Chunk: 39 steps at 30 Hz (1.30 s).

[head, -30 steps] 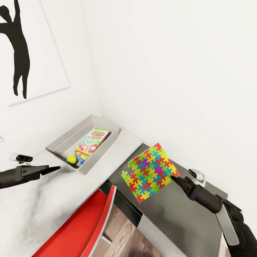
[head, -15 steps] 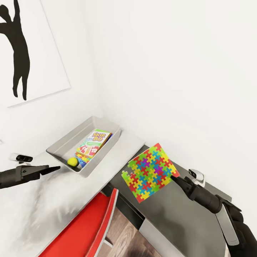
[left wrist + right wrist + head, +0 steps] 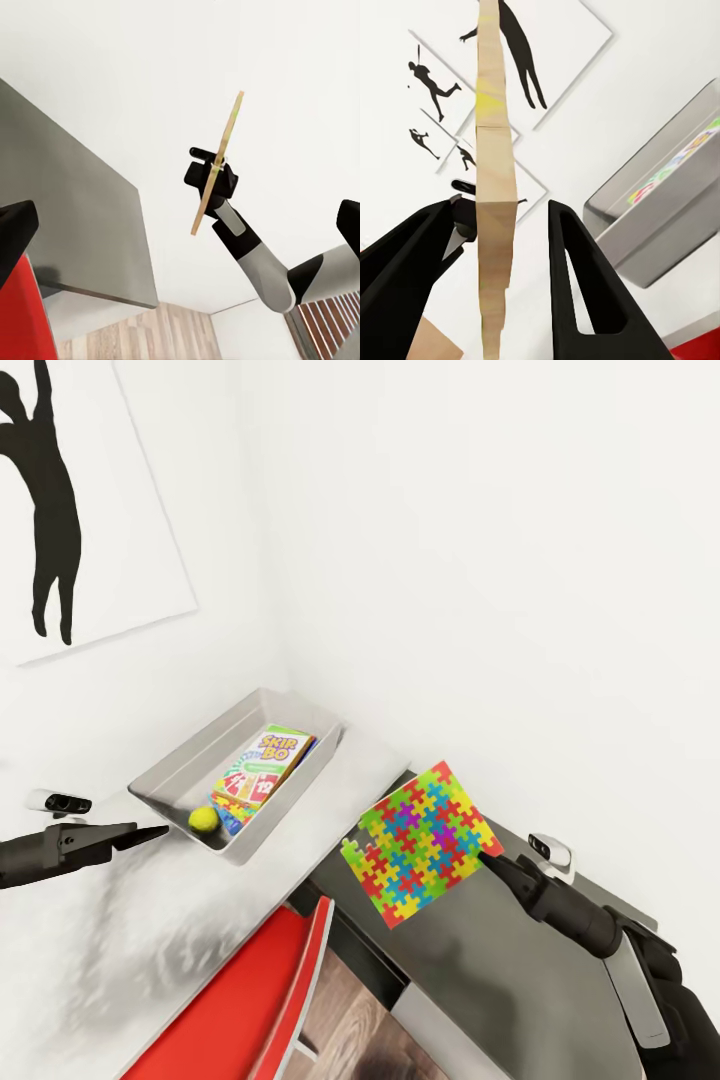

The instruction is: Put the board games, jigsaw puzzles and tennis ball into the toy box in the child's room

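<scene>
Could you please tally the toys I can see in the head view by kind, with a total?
Jigsaw puzzles: 2, one held up by the right gripper above the table, one in the toy box.
Skip-Bo board games: 1, in the toy box.
Tennis balls: 1, in the toy box.
Total: 4.

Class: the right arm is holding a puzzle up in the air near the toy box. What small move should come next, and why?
Probably carry the puzzle leftward toward the toy box. The right gripper holds it by one edge above the dark lower desk wing, short of the box, which already holds the Skip-Bo box, another puzzle and the ball.
</scene>
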### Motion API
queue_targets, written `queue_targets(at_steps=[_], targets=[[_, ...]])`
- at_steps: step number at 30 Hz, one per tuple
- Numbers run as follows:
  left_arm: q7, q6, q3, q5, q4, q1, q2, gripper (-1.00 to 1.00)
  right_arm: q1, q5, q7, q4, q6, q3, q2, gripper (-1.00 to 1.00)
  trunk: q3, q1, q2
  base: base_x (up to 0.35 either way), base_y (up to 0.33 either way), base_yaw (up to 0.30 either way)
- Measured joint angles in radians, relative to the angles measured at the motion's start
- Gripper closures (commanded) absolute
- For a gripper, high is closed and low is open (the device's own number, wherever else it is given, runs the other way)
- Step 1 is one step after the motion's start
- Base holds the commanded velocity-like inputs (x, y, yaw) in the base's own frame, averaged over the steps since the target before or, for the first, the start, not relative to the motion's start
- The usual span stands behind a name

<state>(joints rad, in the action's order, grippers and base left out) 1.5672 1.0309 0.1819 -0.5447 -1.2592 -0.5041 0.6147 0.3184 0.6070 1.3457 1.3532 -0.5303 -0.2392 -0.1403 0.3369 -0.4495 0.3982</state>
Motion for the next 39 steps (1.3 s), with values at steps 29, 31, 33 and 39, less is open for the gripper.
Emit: queue_targets(at_steps=[29,31,33,39], targets=[[0.0,0.0,0.001,0.0,0.009,0.0,0.0,-1.0,0.716,0.011,-0.632,-0.57,-0.378,0.057,0.213,1.0,0.0,0.0,0.0,0.0,0.0,0.0],[0.0,-0.001,0.001,0.0,0.009,0.0,0.0,-1.0,0.781,0.008,-0.679,-0.656,-0.37,0.058,0.227,1.0,0.0,0.0,0.0,0.0,0.0,0.0],[0.0,0.0,0.001,0.0,0.009,0.0,0.0,-1.0,0.838,0.006,-0.751,-0.726,-0.342,0.058,0.244,1.0,0.0,0.0,0.0,0.0,0.0,0.0],[0.0,0.0,0.001,0.0,0.009,0.0,0.0,-1.0,0.901,0.013,-0.929,-0.796,-0.295,0.061,0.294,1.0,0.0,0.0,0.0,-0.003,0.0,0.001]])
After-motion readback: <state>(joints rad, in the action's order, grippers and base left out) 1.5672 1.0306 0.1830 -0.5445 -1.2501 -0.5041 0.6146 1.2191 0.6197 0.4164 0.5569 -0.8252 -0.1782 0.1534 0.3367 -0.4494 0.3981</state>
